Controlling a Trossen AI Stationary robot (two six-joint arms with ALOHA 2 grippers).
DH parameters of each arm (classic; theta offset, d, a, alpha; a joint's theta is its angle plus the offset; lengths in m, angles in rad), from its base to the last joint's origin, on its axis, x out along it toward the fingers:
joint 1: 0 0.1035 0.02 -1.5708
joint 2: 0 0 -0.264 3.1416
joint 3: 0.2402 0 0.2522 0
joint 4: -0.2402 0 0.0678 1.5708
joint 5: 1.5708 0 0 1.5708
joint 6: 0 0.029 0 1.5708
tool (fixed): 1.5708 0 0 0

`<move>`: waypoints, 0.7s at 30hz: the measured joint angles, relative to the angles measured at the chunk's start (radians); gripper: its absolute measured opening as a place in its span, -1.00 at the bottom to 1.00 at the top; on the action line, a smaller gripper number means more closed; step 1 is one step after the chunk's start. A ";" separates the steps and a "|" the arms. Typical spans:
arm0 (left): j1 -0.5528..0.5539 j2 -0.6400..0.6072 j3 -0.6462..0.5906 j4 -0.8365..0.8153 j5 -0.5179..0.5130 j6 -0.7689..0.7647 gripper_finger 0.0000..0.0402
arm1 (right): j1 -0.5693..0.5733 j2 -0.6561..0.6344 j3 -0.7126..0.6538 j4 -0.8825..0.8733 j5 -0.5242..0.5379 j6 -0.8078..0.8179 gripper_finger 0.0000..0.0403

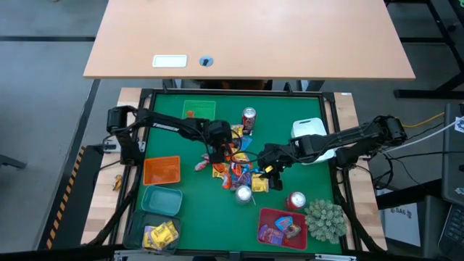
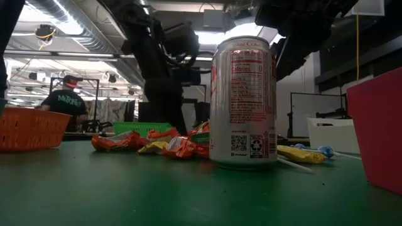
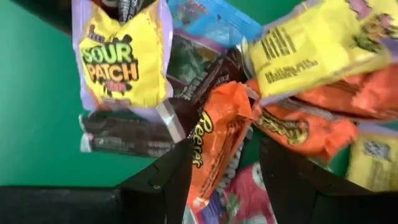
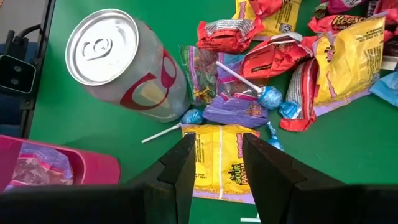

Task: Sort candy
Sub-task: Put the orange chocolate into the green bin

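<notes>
- The candy (image 1: pixel 233 168) lies heaped at the middle of the green bench (image 1: pixel 190 134). One red-and-silver can (image 1: pixel 249 118) stands just behind the heap, another can (image 1: pixel 243 194) at its near edge.
- The left gripper (image 1: pixel 217 154) hangs over the heap's left side. Its fingers (image 3: pixel 163 180) are partly open and hold nothing.
- Between them lies an orange Reese's packet (image 3: pixel 214 140), its long axis running out ahead of the fingers rather than across the gap.
- The right gripper (image 1: pixel 272 169) sits at the heap's right edge, beside the near can. Its fingers (image 4: pixel 180 167) stand partly apart and are empty.
- A yellow Sour Patch packet (image 4: pixel 219 160) lies flat on the bench just past and between their tips, touching a blue lollipop (image 4: pixel 268 97).
- Judgement: each arm already has a piece lined up. The left arm's Reese's packet looks the nearer catch.
- Sorted pieces already lie in the dark grey tray (image 1: pixel 161 231) and the red tray (image 1: pixel 282 227), nearer than the heap.
</notes>
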 joint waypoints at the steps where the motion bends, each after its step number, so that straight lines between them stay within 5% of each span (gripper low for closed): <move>1: 0.000 0.008 0.000 0.002 0.000 0.000 -0.14 | 0.000 0.000 0.000 0.000 0.000 0.000 -0.34; 7: 0.000 0.025 0.000 0.014 -0.006 -0.003 -0.25 | 0.000 0.000 0.000 0.000 0.001 0.000 -0.34; 21: 0.005 0.024 0.000 0.012 -0.009 -0.023 -0.98 | 0.000 0.000 0.000 -0.001 0.002 0.000 -0.34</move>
